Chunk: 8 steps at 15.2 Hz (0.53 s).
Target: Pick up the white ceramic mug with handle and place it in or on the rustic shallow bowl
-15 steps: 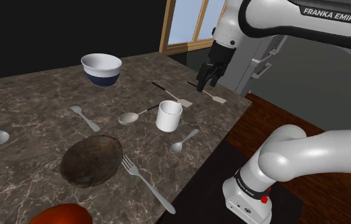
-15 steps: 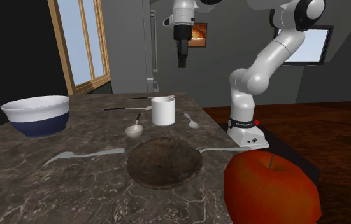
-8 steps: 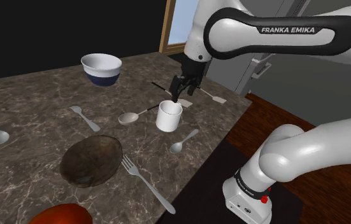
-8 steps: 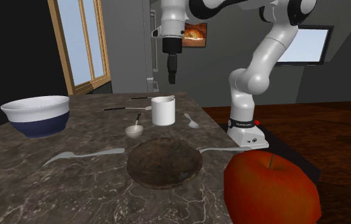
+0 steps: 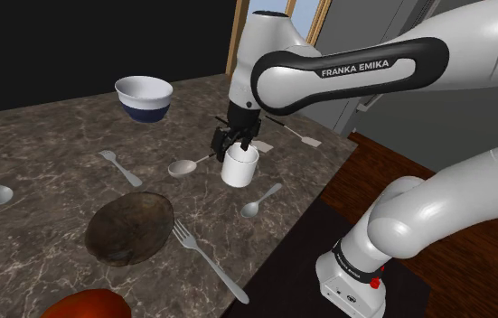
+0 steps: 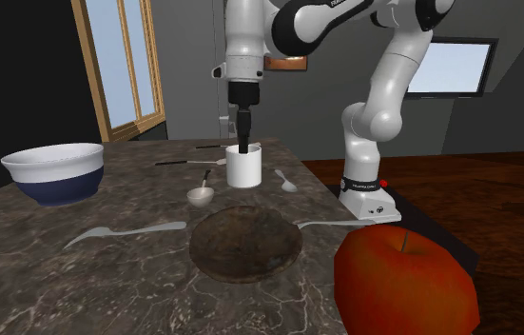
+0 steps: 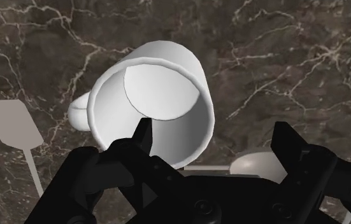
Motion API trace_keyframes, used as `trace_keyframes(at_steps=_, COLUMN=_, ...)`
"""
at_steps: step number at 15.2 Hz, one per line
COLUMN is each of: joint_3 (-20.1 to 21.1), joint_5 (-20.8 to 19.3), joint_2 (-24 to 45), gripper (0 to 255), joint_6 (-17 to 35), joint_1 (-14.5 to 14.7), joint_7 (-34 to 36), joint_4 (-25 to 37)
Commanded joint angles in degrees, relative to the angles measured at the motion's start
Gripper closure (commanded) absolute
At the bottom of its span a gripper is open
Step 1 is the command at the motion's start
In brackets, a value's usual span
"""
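Marble tabletop (image 5: 57, 144), white mug (image 5: 239, 168) upright, gripper (image 5: 236, 146) spread apart w/ mug rim btwn, dark bowl (image 5: 131, 228) nearby.

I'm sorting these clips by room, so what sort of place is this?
Most likely a home kitchen or dining area. A dark marbled countertop carries tableware: a white and blue bowl, a white mug, a fork. A wood-framed window stands behind it.

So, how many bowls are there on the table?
2. A white and blue bowl stands at the shoulder view's upper left; a dark shallow bowl lies lower, beside a fork. None seems hidden.
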Motion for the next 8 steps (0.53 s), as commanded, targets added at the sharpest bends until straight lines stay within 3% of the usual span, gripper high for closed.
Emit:
trace_keyframes(at_steps=1, joint_3=0.17, joint_5=-0.11, joint_2=0.81, gripper=0, joint_6=1.8, joint_1=-0.11, joint_7=-0.01, joint_4=-0.96)
trace_keyframes(at_steps=8, joint_3=0.61, joint_5=-0.22, joint_2=2.19, gripper=0, joint_6=4.86, joint_1=-0.19, joint_7=0.18, joint_4=-2.66)
